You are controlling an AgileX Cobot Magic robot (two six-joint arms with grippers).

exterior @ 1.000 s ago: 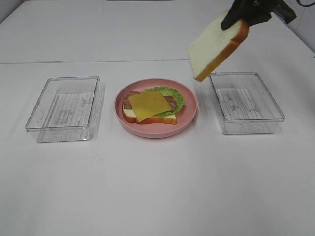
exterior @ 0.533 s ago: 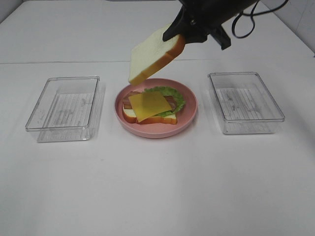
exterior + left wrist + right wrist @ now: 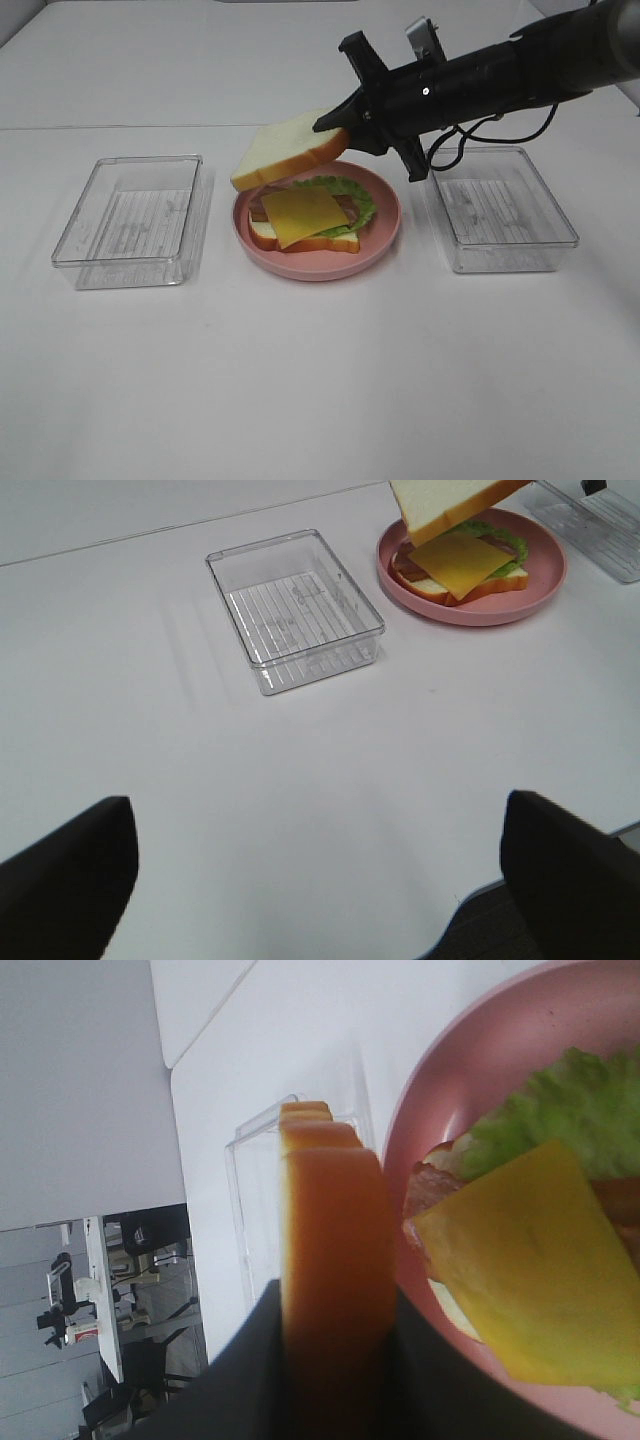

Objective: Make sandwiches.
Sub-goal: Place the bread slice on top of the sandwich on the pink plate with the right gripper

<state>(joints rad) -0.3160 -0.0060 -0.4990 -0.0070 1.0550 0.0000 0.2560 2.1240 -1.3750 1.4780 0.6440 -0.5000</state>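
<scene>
On the pink plate (image 3: 380, 238) lies an open sandwich: a bread slice (image 3: 262, 235), lettuce (image 3: 350, 190), bacon and a yellow cheese slice (image 3: 303, 213) on top. My right gripper (image 3: 335, 122) is shut on a second bread slice (image 3: 283, 150) and holds it tilted just above the plate's far-left side. The right wrist view shows the held slice's crust (image 3: 335, 1260) edge-on between the fingers, with cheese (image 3: 530, 1260) and lettuce (image 3: 570, 1110) below. The left wrist view shows the held slice (image 3: 450, 498) over the sandwich (image 3: 455, 565). My left gripper's two dark fingers (image 3: 70, 870) stand wide apart, empty, over bare table.
A clear plastic tray (image 3: 130, 220) stands left of the plate and another (image 3: 500, 208) right of it, under the right arm (image 3: 510, 75). Both trays hold nothing. The left tray also shows in the left wrist view (image 3: 295, 610).
My right arm has swung left from above the right tray and come down, carrying the bread slice to just above the sandwich on the plate.
</scene>
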